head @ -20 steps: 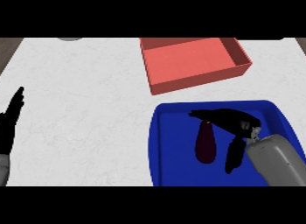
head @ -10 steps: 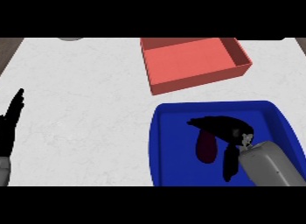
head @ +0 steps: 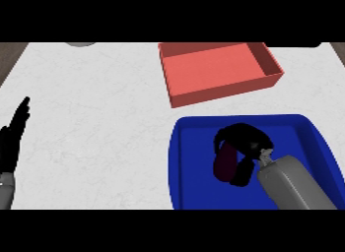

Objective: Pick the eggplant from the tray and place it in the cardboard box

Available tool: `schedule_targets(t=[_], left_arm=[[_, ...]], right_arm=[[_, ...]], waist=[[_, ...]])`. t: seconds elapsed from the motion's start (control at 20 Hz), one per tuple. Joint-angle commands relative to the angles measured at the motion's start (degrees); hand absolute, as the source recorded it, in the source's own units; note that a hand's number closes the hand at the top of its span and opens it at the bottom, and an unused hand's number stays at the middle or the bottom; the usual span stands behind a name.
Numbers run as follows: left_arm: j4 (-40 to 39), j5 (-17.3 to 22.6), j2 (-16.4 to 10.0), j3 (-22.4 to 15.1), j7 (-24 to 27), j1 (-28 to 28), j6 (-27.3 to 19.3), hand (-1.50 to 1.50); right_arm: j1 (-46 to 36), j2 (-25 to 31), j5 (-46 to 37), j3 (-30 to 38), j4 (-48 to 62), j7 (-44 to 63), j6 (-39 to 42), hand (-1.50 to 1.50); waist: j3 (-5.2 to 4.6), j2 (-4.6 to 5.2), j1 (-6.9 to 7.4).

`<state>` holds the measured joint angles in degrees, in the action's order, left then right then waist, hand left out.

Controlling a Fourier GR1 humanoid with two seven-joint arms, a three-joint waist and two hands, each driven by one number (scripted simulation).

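Curling round the eggplant (head: 224, 166), the right hand (head: 244, 140) grips its 12 o'clock end; the eggplant is inside the blue tray (head: 193, 192), poking out at the hand's 7 o'clock. Red box (head: 212, 69) sits at the tray's 12 o'clock, apart, on the white counter (head: 95, 123). Left hand (head: 7, 145) rests at the 9 o'clock edge, fingers straight.

- Worktop (head: 95, 123) — cardboard box (head: 212, 71) near its far edge, right of centre.
- Tray (head: 197, 189) at the near right corner, before the box, apart.
- Eggplant (head: 225, 166) in the tray's middle, under the right hand (head: 242, 140) curled round it.
- Left hand (head: 7, 145) — worktop's left edge, near corner.
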<state>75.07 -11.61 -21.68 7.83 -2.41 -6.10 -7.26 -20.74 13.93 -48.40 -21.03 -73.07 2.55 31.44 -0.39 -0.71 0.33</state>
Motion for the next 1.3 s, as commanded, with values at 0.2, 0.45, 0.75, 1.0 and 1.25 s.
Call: schedule_targets(t=[0.2, 0.45, 0.75, 1.0, 1.25], left_arm=[[2.1, 0.2, -1.0, 1.7, -1.5, 0.9, 0.2, 0.0], [3.6, -0.1, -0.9, 1.3, -3.8, 0.5, 0.4, 0.0], [1.2, 1.3, -1.5, 2.7, -0.7, 1.6, 2.4, 0.0], [3.7, -0.2, -0.4, 1.5, -1.7, 1.8, 1.2, 0.0], [4.1, -0.8, 1.0, 0.9, -1.6, 2.2, 1.3, 0.0]], right_arm=[[1.2, -0.7, -4.2, 10.1, 1.9, 10.7, -13.4, 1.5], [4.8, 3.5, -5.9, 21.4, 1.2, 18.7, -25.8, 1.5], [6.8, 7.0, -11.2, 22.5, -10.8, 25.3, -28.3, 1.5], [0.7, 9.6, -12.4, 23.9, -18.9, 25.7, -28.6, 1.5], [-3.0, 5.6, -16.0, 18.9, -21.7, 26.5, -29.3, 1.5]], waist=[[0.39, 0.47, -0.94], [0.45, 0.43, -1.95], [0.32, 0.46, -1.23], [0.35, 0.47, -0.53], [0.38, 0.64, 0.05]])
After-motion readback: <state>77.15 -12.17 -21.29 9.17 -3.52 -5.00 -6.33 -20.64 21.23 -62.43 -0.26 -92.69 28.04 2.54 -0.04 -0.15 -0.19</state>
